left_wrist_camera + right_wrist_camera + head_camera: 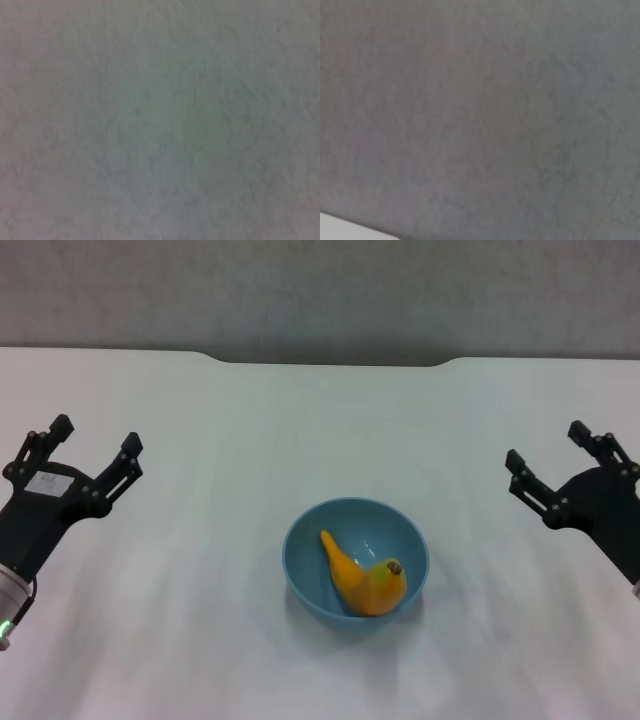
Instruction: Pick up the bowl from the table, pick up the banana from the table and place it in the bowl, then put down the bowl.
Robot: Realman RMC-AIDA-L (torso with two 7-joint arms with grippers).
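Banana [365, 578] lies in bowl [356, 556], mid-tabletop [200, 420] toward the near edge. Left gripper [96, 452] and right gripper [545, 458] sit well apart at the side edges, jaws apart, roughly equidistant.

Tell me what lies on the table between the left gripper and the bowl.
Nothing: in the head view only bare white table separates the open left gripper from the bowl, which holds the banana.

Both wrist views show blurred grey surface, the right one also a white corner at lower left. The bowl [356, 557] hides the banana's [363, 578] underside; the frame edges crop both arms.
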